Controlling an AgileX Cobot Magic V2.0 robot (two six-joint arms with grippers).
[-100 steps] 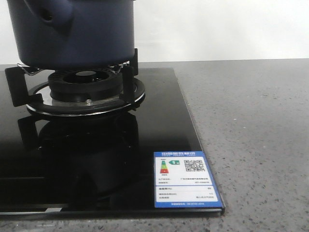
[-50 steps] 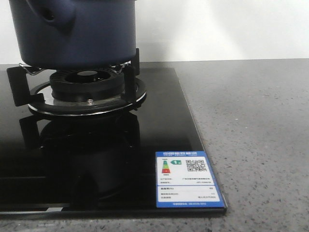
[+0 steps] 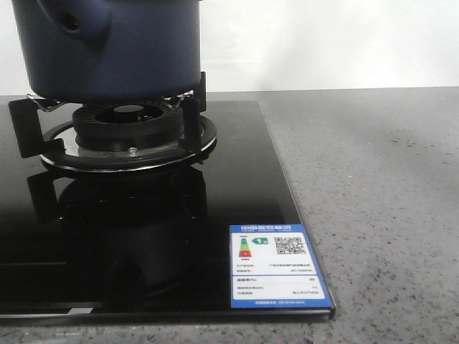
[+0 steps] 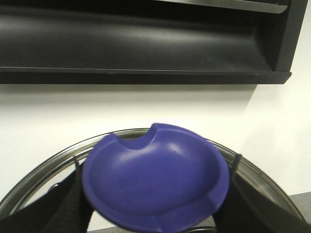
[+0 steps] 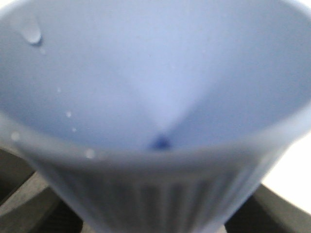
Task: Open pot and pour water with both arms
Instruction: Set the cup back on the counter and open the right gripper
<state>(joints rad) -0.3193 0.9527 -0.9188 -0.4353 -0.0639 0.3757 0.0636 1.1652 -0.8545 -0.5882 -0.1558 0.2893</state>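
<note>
The dark navy pot (image 3: 115,50) stands on the burner support at the far left of the black hob; its stubby handle (image 3: 72,21) points toward me and its top is cut off by the picture. No gripper shows in the front view. In the left wrist view my left gripper (image 4: 155,211) is shut on the blue knob (image 4: 155,179) of a glass lid (image 4: 43,165), held up in front of the white wall. In the right wrist view my right gripper (image 5: 155,216) is shut on the ribbed light blue cup (image 5: 155,87), with droplets on its inner wall.
The gas burner (image 3: 129,122) and its black pot supports sit on the glass hob (image 3: 143,236), which has an energy label (image 3: 276,265) at its front right corner. Grey speckled counter (image 3: 373,201) lies to the right. A black range hood (image 4: 146,43) hangs above the lid.
The whole front view wobbled a few pixels right and back. The pot stays on the burner.
</note>
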